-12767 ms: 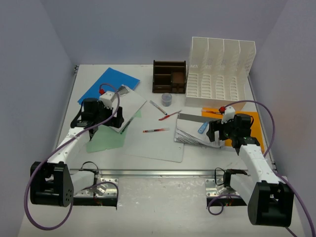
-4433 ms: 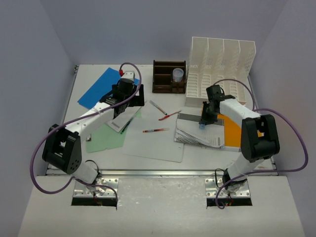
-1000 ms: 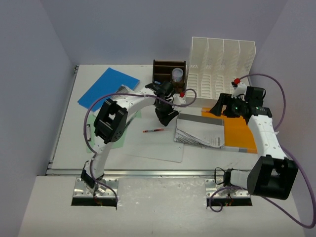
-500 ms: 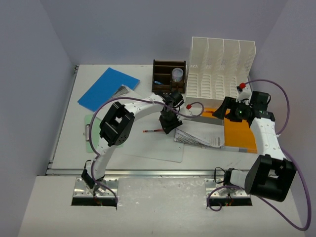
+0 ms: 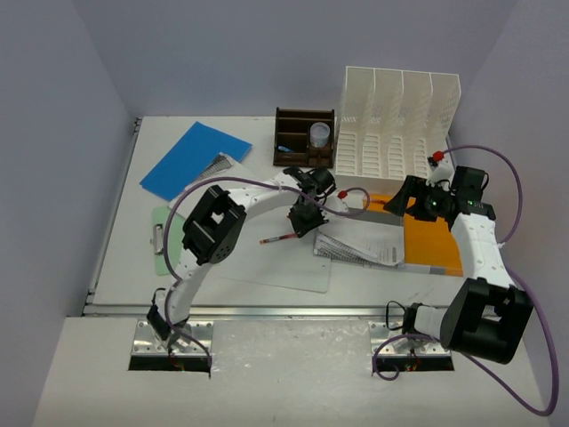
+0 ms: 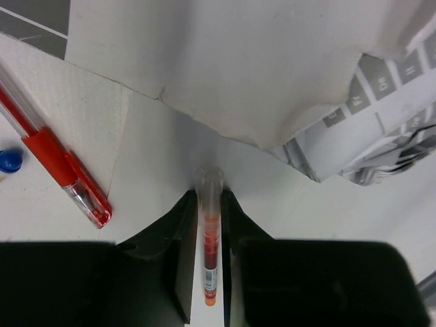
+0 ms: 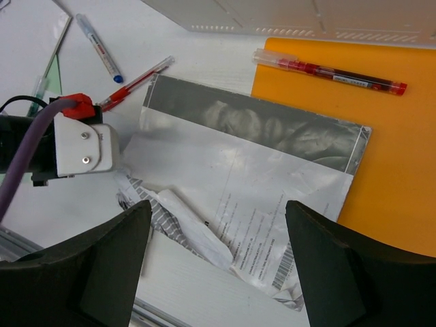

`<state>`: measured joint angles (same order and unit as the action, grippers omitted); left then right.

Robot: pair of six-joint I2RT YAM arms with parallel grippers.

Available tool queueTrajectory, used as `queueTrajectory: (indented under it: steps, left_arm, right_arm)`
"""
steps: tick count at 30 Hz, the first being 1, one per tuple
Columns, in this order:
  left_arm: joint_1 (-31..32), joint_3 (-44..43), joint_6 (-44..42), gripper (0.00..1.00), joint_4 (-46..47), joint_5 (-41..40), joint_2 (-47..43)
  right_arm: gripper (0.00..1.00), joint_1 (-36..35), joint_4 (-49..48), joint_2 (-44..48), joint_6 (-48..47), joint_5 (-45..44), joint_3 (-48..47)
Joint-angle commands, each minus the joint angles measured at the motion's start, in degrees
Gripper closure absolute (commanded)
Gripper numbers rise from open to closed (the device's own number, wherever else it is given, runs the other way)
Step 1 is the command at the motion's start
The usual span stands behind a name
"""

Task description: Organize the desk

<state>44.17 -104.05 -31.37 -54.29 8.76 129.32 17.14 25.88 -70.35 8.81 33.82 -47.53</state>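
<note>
Left gripper [image 6: 208, 204] clamped on pen [image 6: 210, 259] barrel, judged light, slick, roll-prone, at desk [image 5: 258, 133] centre, 9 o'clock of papers [image 5: 360, 240]; right gripper [image 7: 218, 218] jaws wide, empty

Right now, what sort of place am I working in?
Probably a staged office desk: white file rack, wooden pen organizer, loose papers, and a red pen in the left gripper.

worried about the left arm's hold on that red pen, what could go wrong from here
The left end effector pinches the red pen near one end, so the long free end could swing or slip out. The paper stack lies just ahead and could snag. A second red pen on the orange folder may roll off if that's moved.
</note>
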Motion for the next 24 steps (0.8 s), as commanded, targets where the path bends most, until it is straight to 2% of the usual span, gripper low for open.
queueTrajectory:
  steps: [1, 3, 5, 8, 9, 12, 14, 15, 17, 24]
  left_arm:
    - [-0.59, -3.47, 2.37, 1.0, 3.37, 5.2, -10.0]
    - [-2.91, -3.62, 6.14, 1.0, 9.75, 7.07, -16.11]
    - [-5.22, -1.35, 12.54, 1.0, 17.81, 7.91, -20.92]
    - [-11.72, 8.74, 20.68, 1.0, 42.99, 8.98, -31.06]
    - [-13.08, 11.34, 22.56, 1.0, 47.58, 9.12, -31.68]
    - [-16.06, 7.13, 24.44, 1.0, 52.41, 8.94, -29.24]
    - [-20.08, 7.61, 26.96, 1.0, 64.23, 12.57, -26.19]
    - [-21.51, 10.04, 28.98, 1.0, 68.5, 12.76, -25.65]
    - [-23.27, 9.04, 33.13, 1.0, 77.78, 12.44, -22.54]
    - [-24.65, 3.64, 32.73, 1.0, 87.79, 12.67, -12.27]
  right_arm:
    - [0.16, 0.35, -2.12, 1.58, 0.16, 2.29, -0.57]
    - [0.06, 0.27, -3.35, 1.7, 0.64, 2.87, -0.23]
    - [0.01, 0.34, -4.05, 1.54, 0.85, 3.25, -0.11]
    - [0.01, 0.26, -4.52, 1.18, 0.94, 2.87, -0.28]
    - [0.01, 0.26, -4.72, 1.15, 0.75, 2.69, -0.31]
    - [0.01, 0.26, -5.16, 1.05, 0.26, 2.13, -0.41]
    - [0.01, 0.32, -5.48, 0.77, 0.07, 1.72, -0.66]
    - [0.01, 0.26, -5.48, 0.65, 0.06, 1.59, -0.72]
    - [0.01, 0.35, -5.31, 0.49, -0.14, 1.18, -0.69]
    - [0.01, 0.35, -5.47, 0.56, -0.48, 0.12, -0.2]
